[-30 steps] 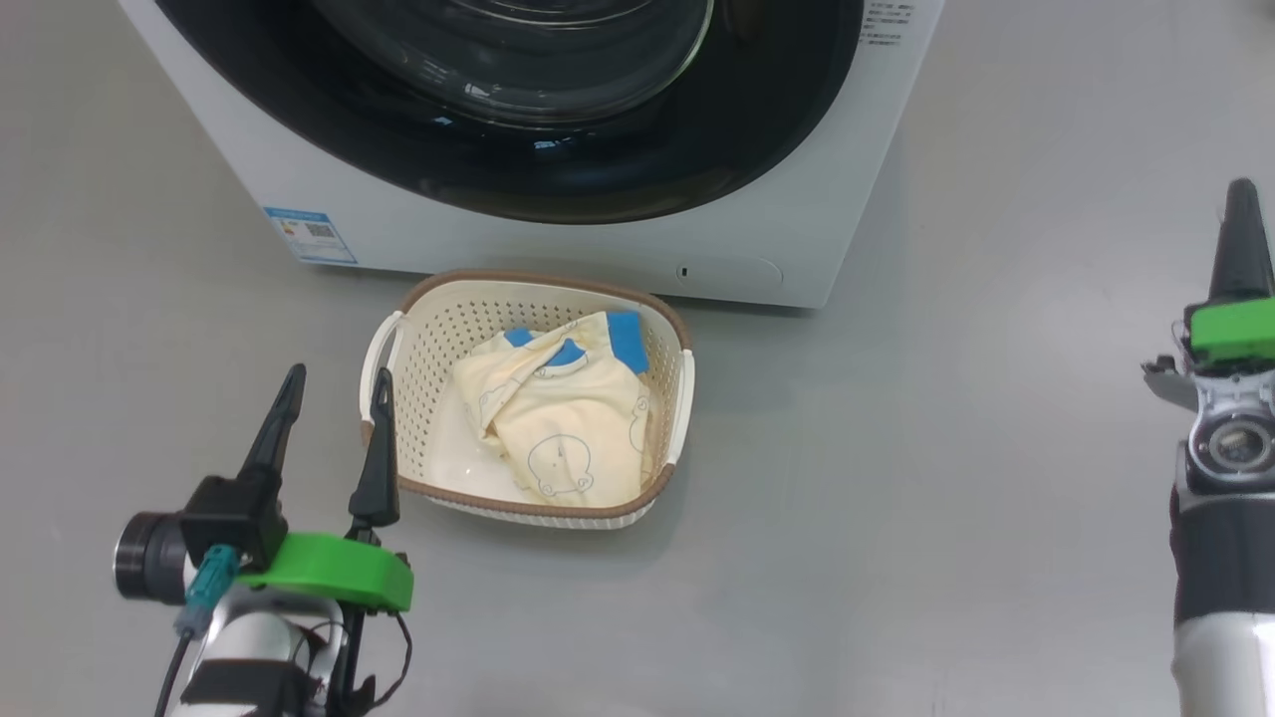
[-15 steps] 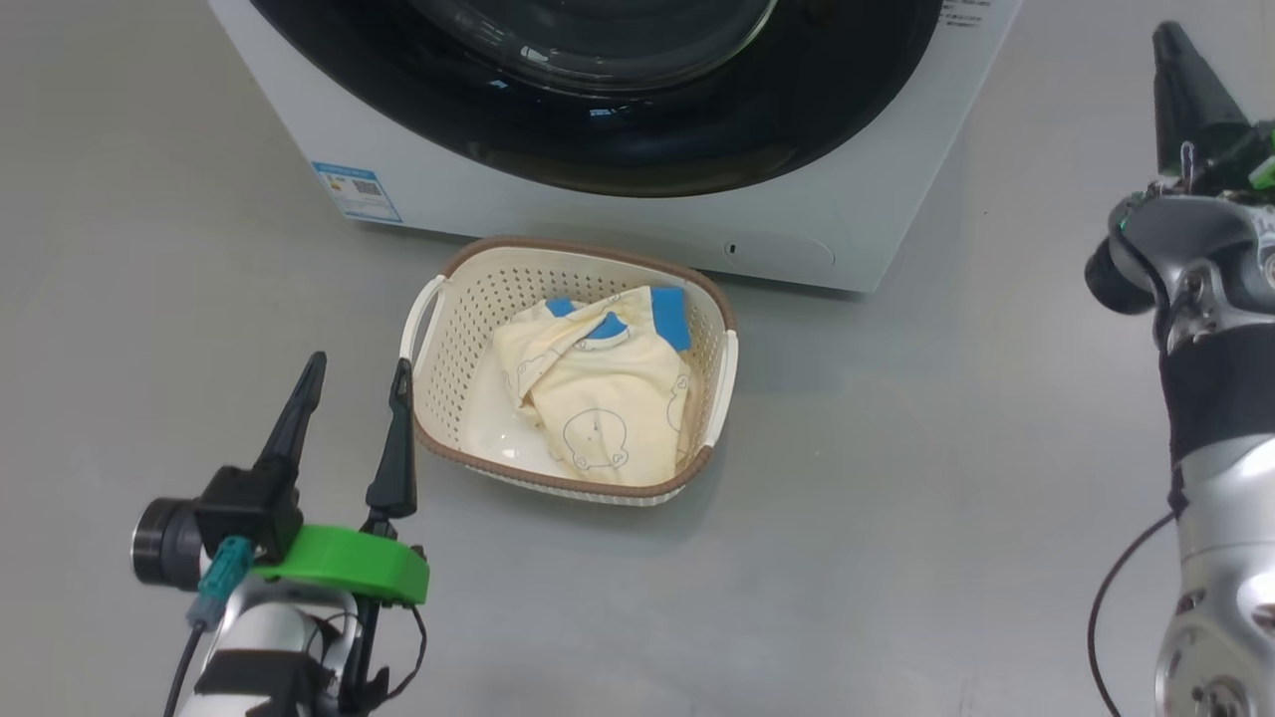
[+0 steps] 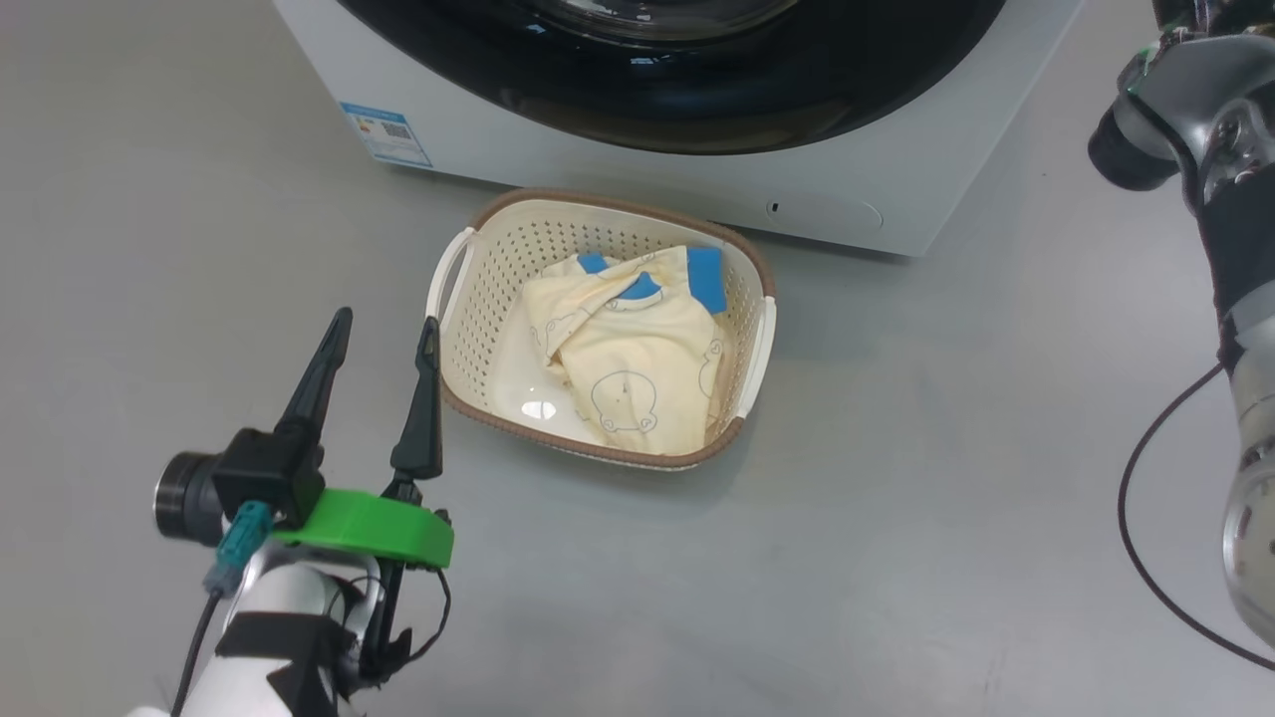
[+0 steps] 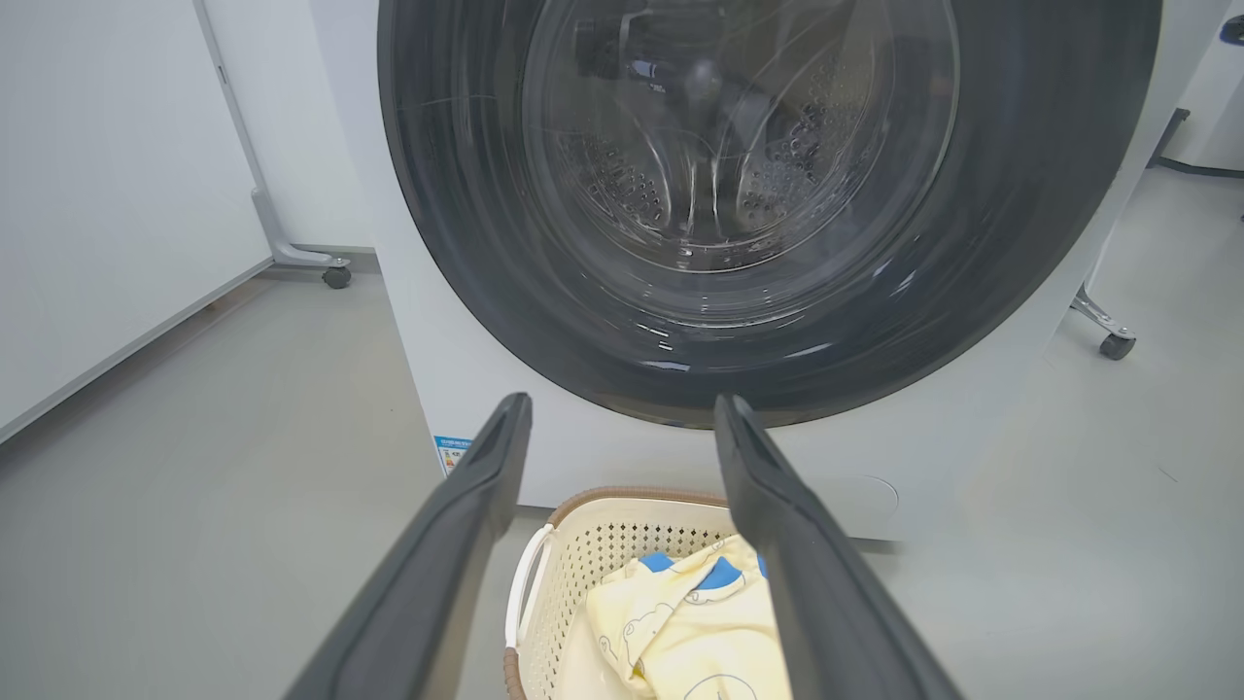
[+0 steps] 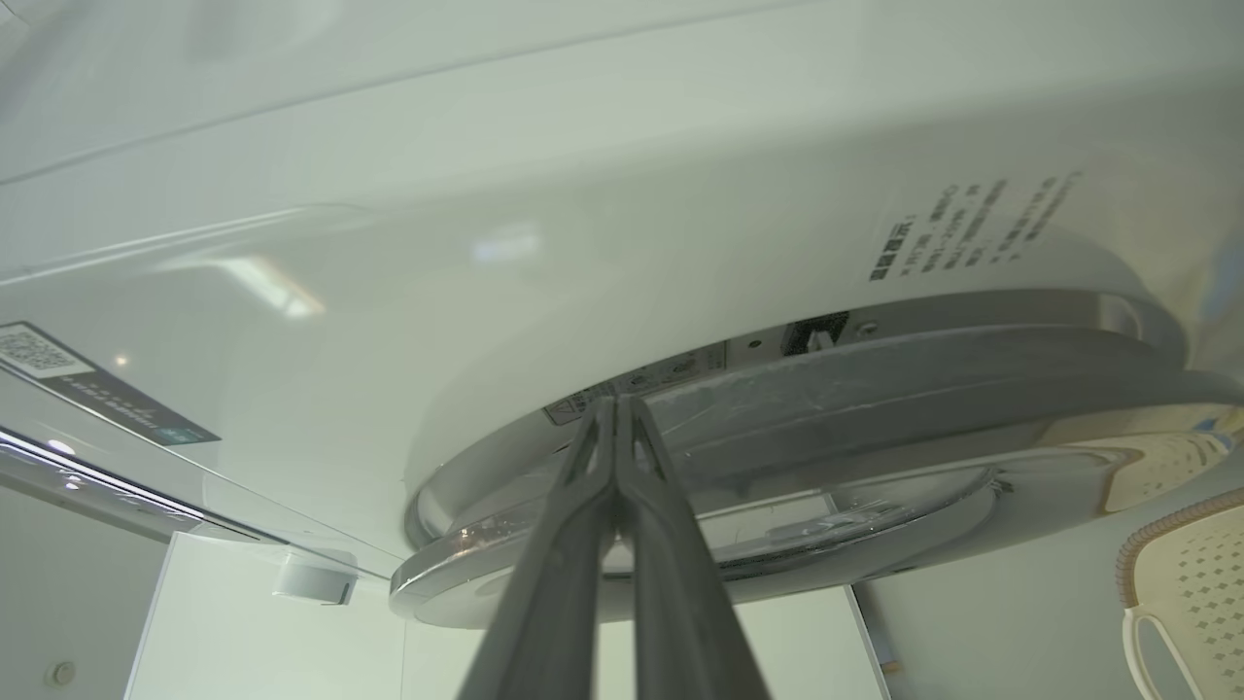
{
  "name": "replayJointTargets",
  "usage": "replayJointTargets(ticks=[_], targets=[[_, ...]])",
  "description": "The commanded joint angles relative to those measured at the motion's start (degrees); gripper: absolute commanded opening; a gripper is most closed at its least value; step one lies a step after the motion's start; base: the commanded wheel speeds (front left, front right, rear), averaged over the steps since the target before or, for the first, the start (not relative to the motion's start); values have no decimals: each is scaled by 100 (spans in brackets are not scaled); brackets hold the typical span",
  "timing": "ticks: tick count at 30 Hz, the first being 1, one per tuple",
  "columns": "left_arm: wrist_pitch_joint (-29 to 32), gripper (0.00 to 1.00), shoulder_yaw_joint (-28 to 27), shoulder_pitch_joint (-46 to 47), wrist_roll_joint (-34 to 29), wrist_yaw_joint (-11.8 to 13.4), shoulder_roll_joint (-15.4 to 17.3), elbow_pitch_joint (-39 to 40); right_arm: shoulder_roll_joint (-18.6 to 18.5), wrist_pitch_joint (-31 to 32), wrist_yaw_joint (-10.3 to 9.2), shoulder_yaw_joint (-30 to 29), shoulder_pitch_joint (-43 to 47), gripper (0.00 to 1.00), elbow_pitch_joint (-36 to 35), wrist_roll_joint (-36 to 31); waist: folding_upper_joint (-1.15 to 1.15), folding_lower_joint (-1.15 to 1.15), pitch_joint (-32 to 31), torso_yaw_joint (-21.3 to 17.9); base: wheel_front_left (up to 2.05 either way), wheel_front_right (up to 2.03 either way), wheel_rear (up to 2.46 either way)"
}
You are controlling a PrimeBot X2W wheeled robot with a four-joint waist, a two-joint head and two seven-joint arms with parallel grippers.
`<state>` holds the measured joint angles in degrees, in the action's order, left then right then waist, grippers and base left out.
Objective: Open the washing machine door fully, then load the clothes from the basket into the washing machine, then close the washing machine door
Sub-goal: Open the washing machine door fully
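Two spread, empty fingers of the left gripper (image 3: 386,321) are hovering in the head view beside the cream perforated plastic basket (image 3: 588,450), where the pale yellow garment with blue cuffs (image 3: 637,349) is lying before the big white washing machine (image 3: 598,169). Its wrist view is showing the round glossy black door (image 4: 466,243), which is slightly ajar. In the right wrist view, the right gripper (image 5: 615,403) is pressing its fingers together, empty, at that door's rim, so opening is seemingly the step in hand, calling next for hooking that edge and pulling outward.
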<state>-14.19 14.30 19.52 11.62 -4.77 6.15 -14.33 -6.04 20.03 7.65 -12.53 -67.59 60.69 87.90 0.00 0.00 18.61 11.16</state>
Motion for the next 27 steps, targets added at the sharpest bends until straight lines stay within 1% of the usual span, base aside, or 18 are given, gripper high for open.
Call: replayJointTargets(ticks=[1,5,13,21,27], targets=[[-81,100,-187,221,-47,-23,85,164,15,55,-16,107,-383,0,-72,-68,0,0,68,53,0,0,0],[-81,100,-177,319,-68,-62,36,161,-85,127,-16,320,-811,0,359,-304,0,0,204,144,0,0,0],[-81,100,-190,460,-109,-124,-53,174,-161,259,-16,685,-1508,0,940,-708,0,0,449,291,0,0,0],[-81,100,-220,511,-146,-161,-124,172,-174,332,-16,883,-1789,0,1163,-941,0,0,552,378,0,0,0],[-81,100,-273,541,-165,-188,-163,158,-155,545,-16,1035,-1852,0,1256,-1093,0,0,599,407,0,0,0]])
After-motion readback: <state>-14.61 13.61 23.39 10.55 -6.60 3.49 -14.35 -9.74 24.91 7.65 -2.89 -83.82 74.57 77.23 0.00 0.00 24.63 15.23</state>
